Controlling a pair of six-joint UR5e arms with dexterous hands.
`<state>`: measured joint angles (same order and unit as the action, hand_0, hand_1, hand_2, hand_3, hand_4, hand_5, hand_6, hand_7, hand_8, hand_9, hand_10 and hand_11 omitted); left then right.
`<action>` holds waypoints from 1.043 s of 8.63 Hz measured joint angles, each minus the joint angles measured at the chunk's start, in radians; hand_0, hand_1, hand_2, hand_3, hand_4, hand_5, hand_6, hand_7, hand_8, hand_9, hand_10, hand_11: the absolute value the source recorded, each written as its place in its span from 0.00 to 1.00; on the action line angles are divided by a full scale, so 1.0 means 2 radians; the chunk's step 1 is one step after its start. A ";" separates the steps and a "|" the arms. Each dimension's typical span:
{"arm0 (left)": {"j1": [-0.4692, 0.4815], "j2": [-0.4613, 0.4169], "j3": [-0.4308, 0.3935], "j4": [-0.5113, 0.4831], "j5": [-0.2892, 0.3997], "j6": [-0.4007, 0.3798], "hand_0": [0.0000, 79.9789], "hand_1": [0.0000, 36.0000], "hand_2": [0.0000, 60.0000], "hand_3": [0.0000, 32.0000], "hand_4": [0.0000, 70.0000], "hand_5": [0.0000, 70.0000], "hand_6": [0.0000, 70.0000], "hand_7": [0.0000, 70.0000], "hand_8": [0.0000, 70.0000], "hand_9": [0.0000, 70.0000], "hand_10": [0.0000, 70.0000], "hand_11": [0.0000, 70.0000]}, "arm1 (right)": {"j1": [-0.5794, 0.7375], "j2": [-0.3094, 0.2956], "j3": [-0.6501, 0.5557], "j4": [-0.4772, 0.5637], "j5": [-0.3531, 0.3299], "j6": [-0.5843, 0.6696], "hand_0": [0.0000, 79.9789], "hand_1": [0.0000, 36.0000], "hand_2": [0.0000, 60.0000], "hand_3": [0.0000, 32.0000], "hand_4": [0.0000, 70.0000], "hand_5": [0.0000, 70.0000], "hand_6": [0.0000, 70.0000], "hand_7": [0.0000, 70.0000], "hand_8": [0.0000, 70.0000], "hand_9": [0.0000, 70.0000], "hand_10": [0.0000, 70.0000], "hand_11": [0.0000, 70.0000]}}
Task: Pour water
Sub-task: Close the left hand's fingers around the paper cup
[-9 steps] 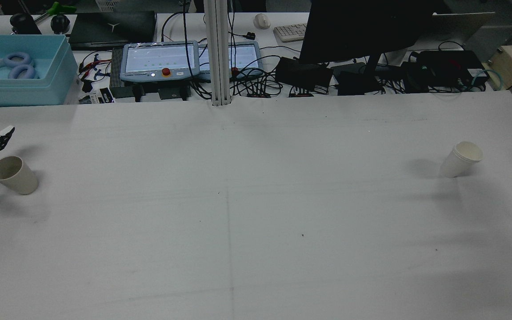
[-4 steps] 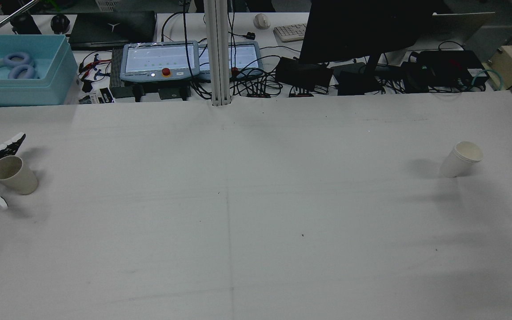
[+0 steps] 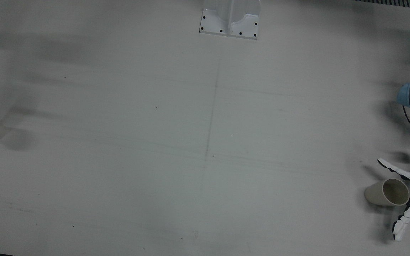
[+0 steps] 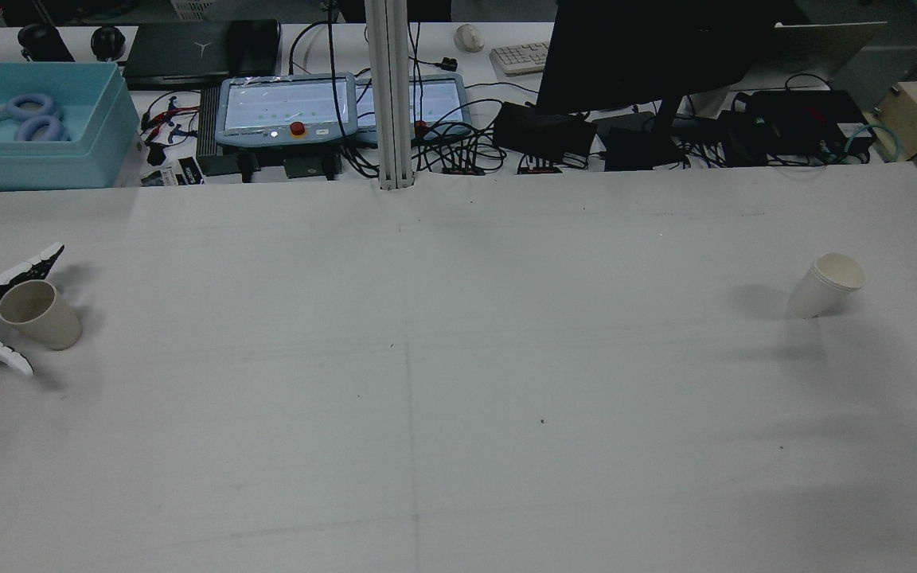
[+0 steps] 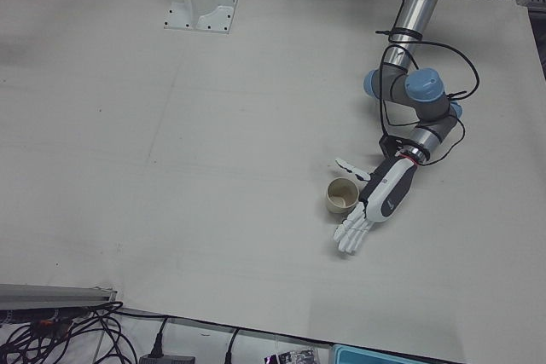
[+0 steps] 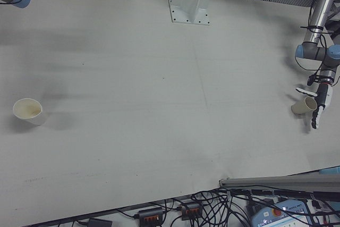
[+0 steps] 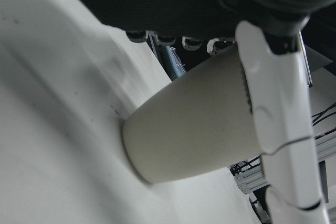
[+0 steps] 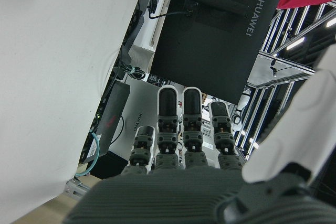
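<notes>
Left hand [image 5: 380,196] spread wide around upright beige cup [image 5: 342,195], not clasping; right hand [image 8: 189,145] outstretched, empty.

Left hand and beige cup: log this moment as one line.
left hand open, fingers spread around beige cup | cup upright on table | white paper cup untouched | right hand open

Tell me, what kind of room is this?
Probably a robot lab. A robot hand reaches beside a paper cup on a big white table, with control tablets and tangled cables behind.
</notes>
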<state>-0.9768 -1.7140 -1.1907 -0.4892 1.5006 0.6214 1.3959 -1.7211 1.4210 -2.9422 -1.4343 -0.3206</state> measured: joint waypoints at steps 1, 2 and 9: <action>0.000 -0.004 0.001 0.003 -0.001 0.000 0.74 0.32 0.00 0.00 0.22 0.01 0.00 0.02 0.00 0.00 0.00 0.00 | 0.000 0.000 0.000 0.000 0.000 0.000 0.56 0.10 0.00 0.00 0.34 0.22 0.41 0.51 0.40 0.58 0.15 0.23; 0.000 -0.009 0.003 0.006 -0.001 0.000 0.74 0.30 0.00 0.00 0.35 0.08 0.00 0.01 0.00 0.00 0.00 0.00 | 0.000 0.000 0.000 0.000 0.000 0.000 0.56 0.10 0.00 0.00 0.33 0.22 0.40 0.51 0.40 0.58 0.15 0.23; 0.001 -0.024 0.007 0.025 -0.001 0.000 0.79 0.73 0.53 0.00 0.99 1.00 0.02 0.07 0.01 0.00 0.03 0.07 | 0.001 -0.003 -0.002 0.001 0.001 0.000 0.56 0.09 0.00 0.00 0.29 0.20 0.38 0.49 0.40 0.58 0.16 0.24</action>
<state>-0.9756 -1.7627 -1.1766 -0.4393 1.4976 0.6212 1.3979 -1.7267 1.4160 -2.9406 -1.4327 -0.3206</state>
